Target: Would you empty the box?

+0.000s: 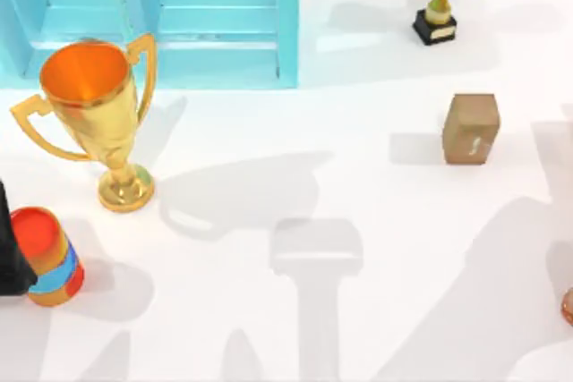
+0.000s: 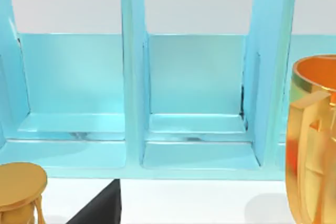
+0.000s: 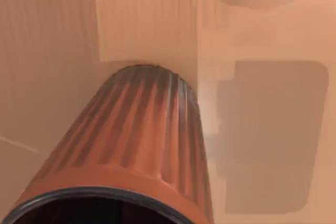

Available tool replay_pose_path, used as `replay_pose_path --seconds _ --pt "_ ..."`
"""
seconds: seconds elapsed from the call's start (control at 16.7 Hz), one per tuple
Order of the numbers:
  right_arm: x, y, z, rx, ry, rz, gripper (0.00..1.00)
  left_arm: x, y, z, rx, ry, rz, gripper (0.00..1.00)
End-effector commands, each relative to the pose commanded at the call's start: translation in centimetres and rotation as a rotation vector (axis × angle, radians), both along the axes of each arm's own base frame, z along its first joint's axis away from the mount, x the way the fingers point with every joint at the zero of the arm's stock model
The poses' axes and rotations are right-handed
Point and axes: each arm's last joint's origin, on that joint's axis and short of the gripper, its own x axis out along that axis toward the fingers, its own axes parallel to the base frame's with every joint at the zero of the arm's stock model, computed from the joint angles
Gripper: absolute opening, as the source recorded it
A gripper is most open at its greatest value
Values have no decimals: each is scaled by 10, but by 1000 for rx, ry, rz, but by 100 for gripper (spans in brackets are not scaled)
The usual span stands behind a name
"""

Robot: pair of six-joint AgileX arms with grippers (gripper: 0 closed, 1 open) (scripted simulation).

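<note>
Turquoise box (image 1: 224, 20) with 2 visible compartments sits at the table's (image 1: 358, 310) far left, beyond the large gold trophy (image 1: 98, 114), while a dark left-arm part (image 1: 11, 248) touches the orange can (image 1: 49, 257); grip states: cannot tell.

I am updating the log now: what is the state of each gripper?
Left gripper: cannot be told.
Right gripper: cannot be told.
</note>
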Motion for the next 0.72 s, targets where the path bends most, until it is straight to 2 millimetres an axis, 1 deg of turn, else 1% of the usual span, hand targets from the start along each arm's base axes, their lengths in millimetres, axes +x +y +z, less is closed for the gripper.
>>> replay_pose_path --seconds 0.12,0.3,0.72 --pt "-1 0 -5 0 -1 0 100 0 0 0 0 0 0 100" --pt "-1 0 -5 0 -1 0 100 0 0 0 0 0 0 100" --pt "-1 0 -5 0 -1 0 47 0 0 0 0 0 0 100"
